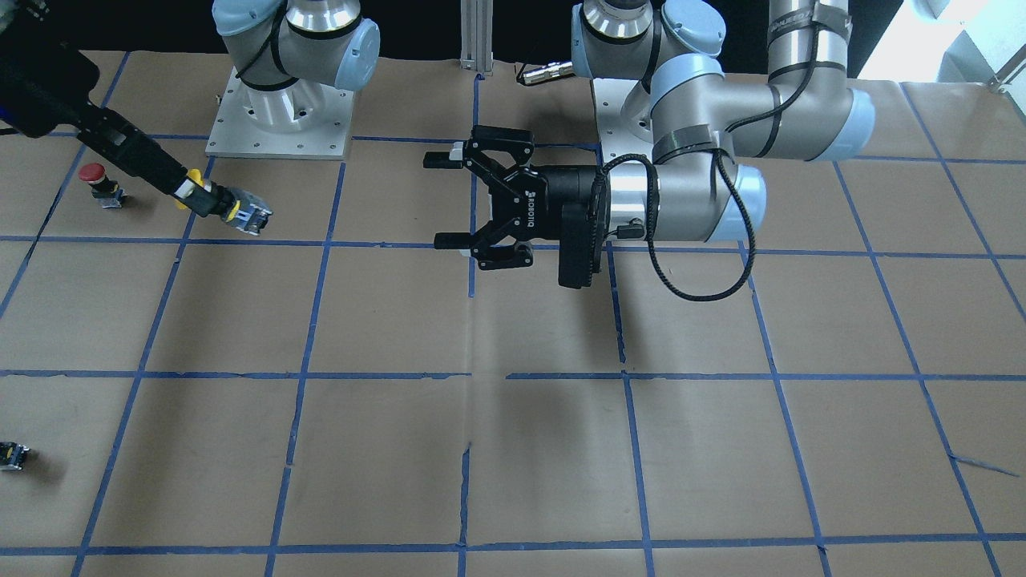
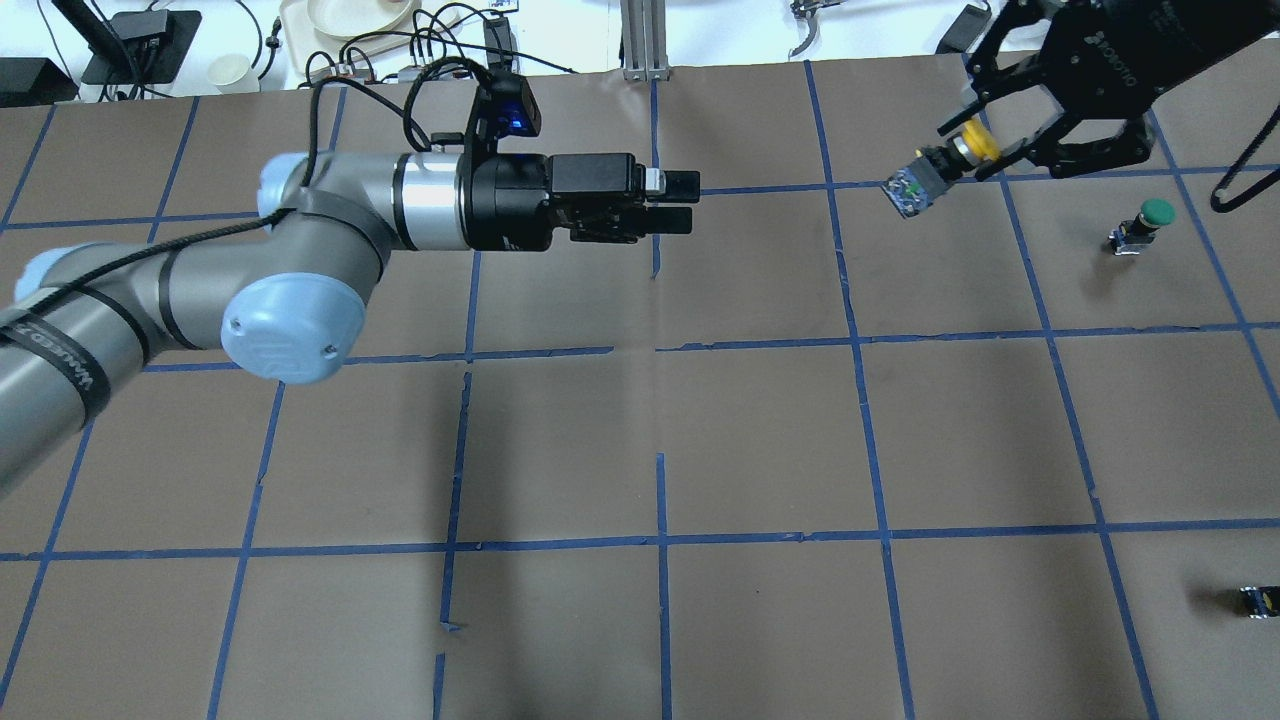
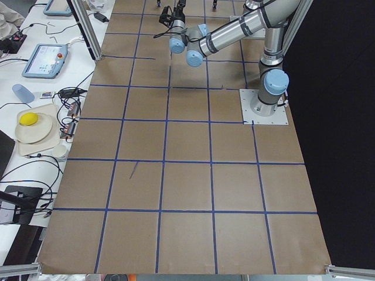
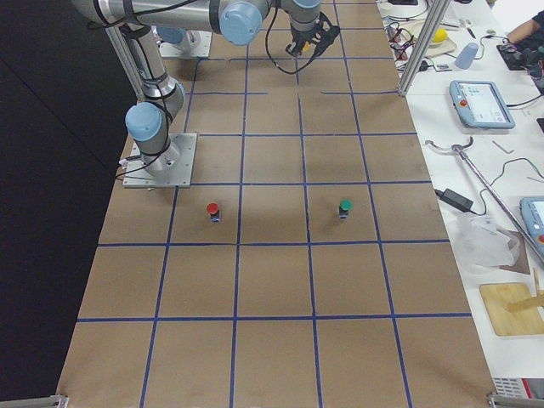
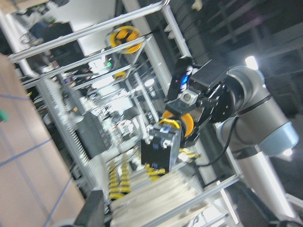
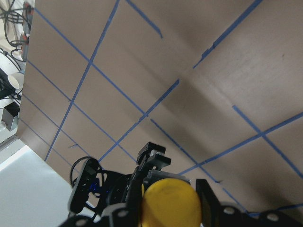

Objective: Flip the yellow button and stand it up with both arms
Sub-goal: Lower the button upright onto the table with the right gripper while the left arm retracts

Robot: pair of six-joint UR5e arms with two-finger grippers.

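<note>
My right gripper [image 2: 985, 150] is shut on the yellow button [image 2: 925, 180], pinching its yellow cap and holding it above the table. The button lies on its side, with its metallic base pointing toward my left gripper. The front view shows the same grip [image 1: 192, 192] on the button [image 1: 240, 212]. My left gripper [image 1: 445, 199] is open and empty, level with the button, with a gap of roughly one grid square between them. It also shows in the overhead view [image 2: 685, 200]. The left wrist view shows the held button [image 5: 163, 144].
A red-capped button [image 1: 94, 180] stands near the right arm's base. A green-capped button [image 2: 1150, 218] stands at the table's right side. Only the red-capped button's base shows at the right edge of the overhead view. Brown paper with blue tape grid [image 2: 660, 400] covers the table.
</note>
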